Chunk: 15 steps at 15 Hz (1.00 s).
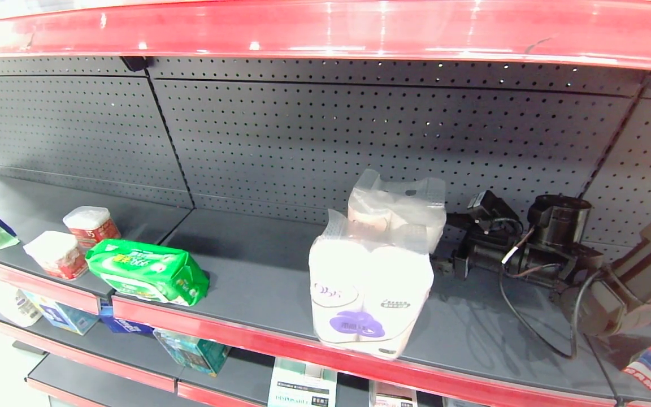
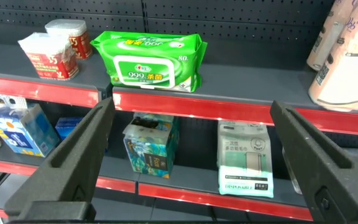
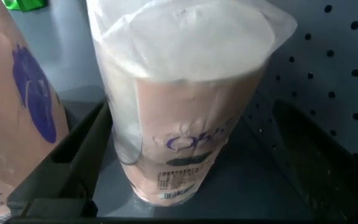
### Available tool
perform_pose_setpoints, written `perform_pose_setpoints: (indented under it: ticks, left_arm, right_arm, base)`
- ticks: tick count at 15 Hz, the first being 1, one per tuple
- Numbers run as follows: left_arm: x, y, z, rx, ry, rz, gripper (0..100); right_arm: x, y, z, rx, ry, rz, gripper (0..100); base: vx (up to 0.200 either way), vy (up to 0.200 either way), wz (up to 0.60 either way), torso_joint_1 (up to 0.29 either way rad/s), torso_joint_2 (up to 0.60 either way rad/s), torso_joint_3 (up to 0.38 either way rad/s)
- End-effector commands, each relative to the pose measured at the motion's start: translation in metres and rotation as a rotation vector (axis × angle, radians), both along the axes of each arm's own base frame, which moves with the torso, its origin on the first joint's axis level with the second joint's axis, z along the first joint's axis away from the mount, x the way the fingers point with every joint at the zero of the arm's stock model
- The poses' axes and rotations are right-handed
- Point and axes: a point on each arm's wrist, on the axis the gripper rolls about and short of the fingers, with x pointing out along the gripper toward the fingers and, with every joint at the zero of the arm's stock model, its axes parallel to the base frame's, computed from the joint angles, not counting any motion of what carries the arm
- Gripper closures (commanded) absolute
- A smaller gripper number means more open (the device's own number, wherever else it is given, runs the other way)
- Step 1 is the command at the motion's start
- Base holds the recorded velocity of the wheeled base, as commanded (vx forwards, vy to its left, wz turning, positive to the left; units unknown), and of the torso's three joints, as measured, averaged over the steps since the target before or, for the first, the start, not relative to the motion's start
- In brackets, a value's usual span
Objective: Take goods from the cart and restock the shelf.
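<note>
While it reaches in from the right over the dark grey shelf [image 1: 257, 271], the right gripper [image 1: 454, 257] sits just right of the pink-tinted plastic-wrapped pack of toilet rolls [image 1: 396, 206]. That pack stands upright at the far side, behind a white, purple-printed pack [image 1: 368, 294].

From the right wrist, the pink pack stands between the wide-spread jaws, unclamped, its long axis vertical. I judge it not yet grasped, so the next move is closing the jaws on it.

From the left wrist, the left gripper [image 2: 191, 155] has its jaws wide and empty. It faces the shelf front near a green wipes pack [image 2: 151, 62], well apart from the pink pack.

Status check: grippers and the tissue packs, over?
Left gripper open, empty, facing the shelf. Right gripper open, straddling rear pack. Front pack close beside it, at shelf edge.
</note>
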Motion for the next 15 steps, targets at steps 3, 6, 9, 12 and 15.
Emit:
perform_pose_setpoints:
  ticks: [3,6,9,12,15]
  left_arm:
    - [0.000,0.000,0.000,0.000,0.000,0.000,0]
    - [0.000,0.000,0.000,0.000,-0.002,0.000,0]
    - [0.000,0.000,0.000,0.000,-0.002,0.000,0]
    - [0.000,0.000,0.000,0.000,0.000,0.000,0]
    - [0.000,0.000,0.000,0.000,-0.002,0.000,0]
  right_arm:
    - [0.000,0.001,0.001,0.002,-0.006,0.015,0]
    - [0.000,0.006,0.002,0.007,-0.015,0.064,0]
    - [0.002,0.017,0.003,0.000,-0.037,0.100,0]
    - [0.004,0.020,0.001,-0.003,-0.041,0.107,0]
    - [0.004,0.020,0.001,-0.004,-0.039,0.107,100]
  base:
    - [0.000,0.000,0.00,0.000,0.00,0.000]
    - [0.000,0.000,0.00,0.000,0.00,0.000]
    - [0.000,0.000,0.00,0.000,0.00,0.000]
    - [0.000,0.000,0.00,0.000,0.00,0.000]
    - [0.000,0.000,0.00,0.000,0.00,0.000]
